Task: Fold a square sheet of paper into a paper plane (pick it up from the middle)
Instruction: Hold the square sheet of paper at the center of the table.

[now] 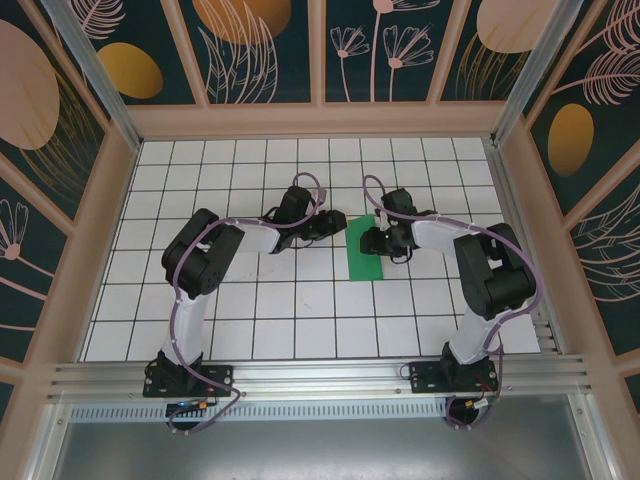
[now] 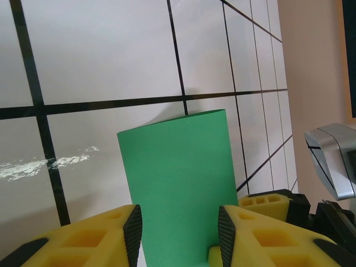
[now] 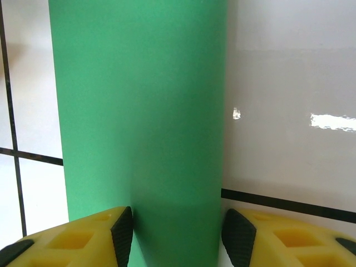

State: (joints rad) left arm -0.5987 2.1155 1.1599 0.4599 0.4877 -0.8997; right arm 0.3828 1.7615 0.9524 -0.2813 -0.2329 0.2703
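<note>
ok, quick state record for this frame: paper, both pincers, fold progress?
green paper: narrow rectangle, folded over, fold still bulging off the table
left pincer: at the paper's left edge, fingers apart, paper between them
right pincer: at the paper's right edge, fingers apart, paper passing under one finger
fold progress: no nose point or wings yet
</note>
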